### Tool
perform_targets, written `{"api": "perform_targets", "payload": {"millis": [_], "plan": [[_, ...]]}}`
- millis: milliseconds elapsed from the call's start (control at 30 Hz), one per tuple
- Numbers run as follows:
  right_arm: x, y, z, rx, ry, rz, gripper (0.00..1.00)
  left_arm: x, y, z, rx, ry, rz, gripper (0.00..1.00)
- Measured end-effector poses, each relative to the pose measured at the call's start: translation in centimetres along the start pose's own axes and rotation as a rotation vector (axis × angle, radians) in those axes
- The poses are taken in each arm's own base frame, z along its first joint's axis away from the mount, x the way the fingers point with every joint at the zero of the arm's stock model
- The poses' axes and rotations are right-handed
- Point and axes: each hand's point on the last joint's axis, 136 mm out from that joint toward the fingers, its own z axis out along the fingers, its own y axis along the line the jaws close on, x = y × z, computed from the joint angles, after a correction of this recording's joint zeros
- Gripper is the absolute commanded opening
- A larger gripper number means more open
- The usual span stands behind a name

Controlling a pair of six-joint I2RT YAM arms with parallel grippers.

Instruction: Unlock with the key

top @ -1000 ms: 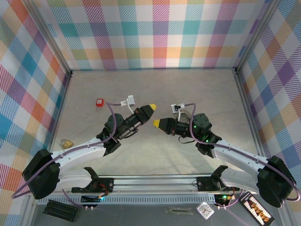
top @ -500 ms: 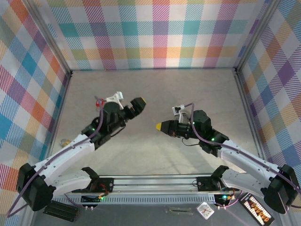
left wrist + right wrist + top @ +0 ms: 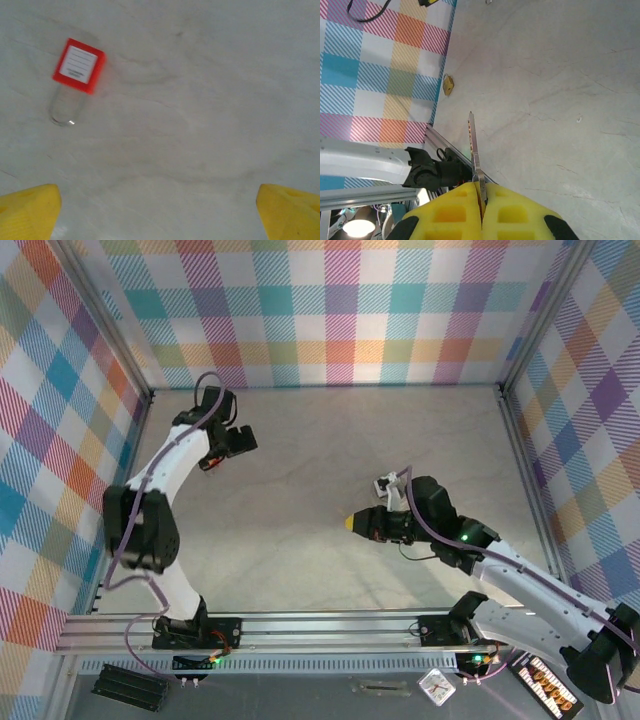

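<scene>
- My left fingers hang spread wide over the red padlock on the worktop, by the far left wall. They are poised, I judge, for the pick-up.
- My right fingers pinch a thin metal strip mid-worktop — the other padlock lies by the left wall, apart from both.

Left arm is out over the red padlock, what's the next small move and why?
Probably shift the left gripper toward the red padlock to centre it. Its jaws stand wide open, but in the wrist view the padlock lies on the table off to one side, not between the fingers.
</scene>
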Motion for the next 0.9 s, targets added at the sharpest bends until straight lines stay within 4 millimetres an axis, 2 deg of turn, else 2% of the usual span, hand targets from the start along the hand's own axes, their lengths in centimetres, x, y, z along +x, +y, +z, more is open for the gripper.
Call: {"api": "perform_targets", "payload": {"millis": [167,233,500,667,900], "plan": [[0.6,-0.8,-0.1,0.036,0.017,0.009,0.0,-2.8,2.0,3.5,-0.107,0.059,0.06,0.95],[0.7,-1.2,-0.2,0.053,0.023,0.009,0.0,-3.4,2.9,4.7,-0.141,0.079,0.073,0.94],[1.2,-1.6,-0.8,0.072,0.028,0.015,0.0,-1.9,6.9,9.1,-0.213,0.215,0.11,0.86],[1.3,-1.6,-1.1,0.072,0.023,0.016,0.0,-1.2,7.5,10.6,-0.175,0.264,0.11,0.81],[1.7,-2.2,-1.3,0.089,0.021,0.032,0.0,-1.5,6.9,12.1,-0.135,0.275,0.114,0.75]]}}
